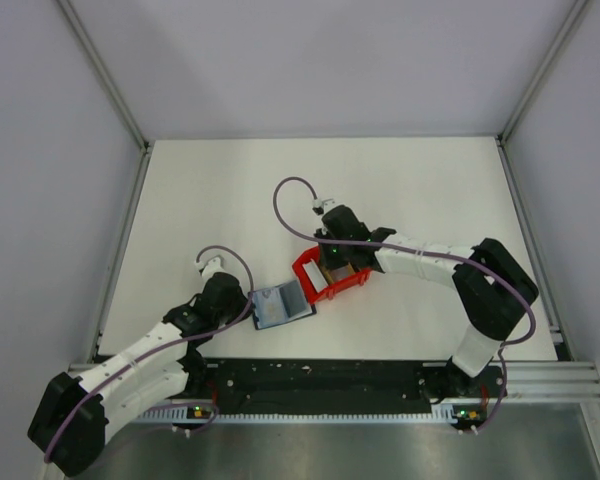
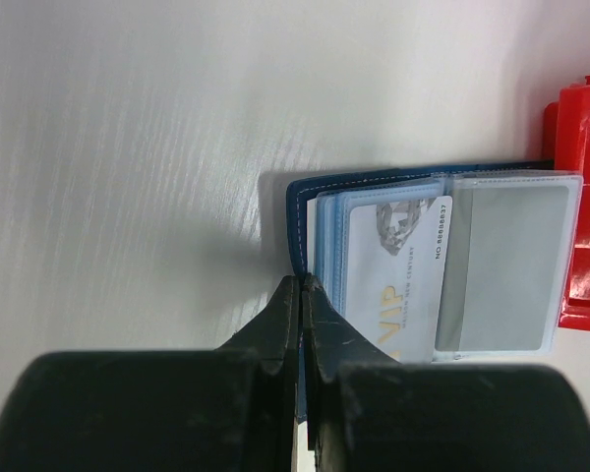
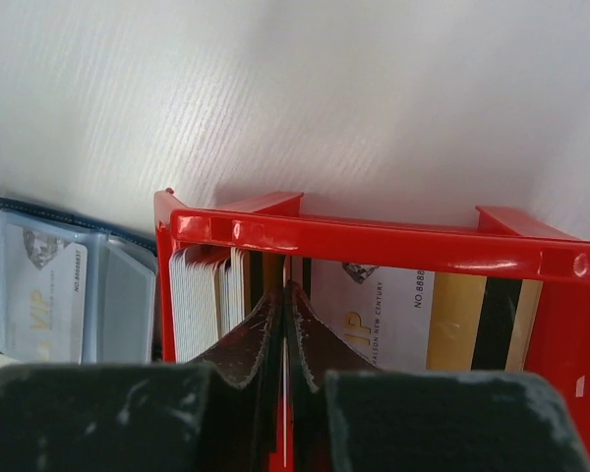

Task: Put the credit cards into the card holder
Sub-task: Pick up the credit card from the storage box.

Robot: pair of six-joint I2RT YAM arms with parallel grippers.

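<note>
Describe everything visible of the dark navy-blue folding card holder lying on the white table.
The dark navy-blue folding card holder lies open and flat on the white table, clear plastic sleeves facing up. One sleeve holds a white card printed VIP; the sleeve beside it looks empty. One side sits against the red plastic bin. The left gripper, shut, meets its cover's edge; whether it pinches it cannot be told.

left claw (image 2: pixel 300 287) closed; right claw (image 3: pixel 285 295) closed, both arms outstretched
</note>
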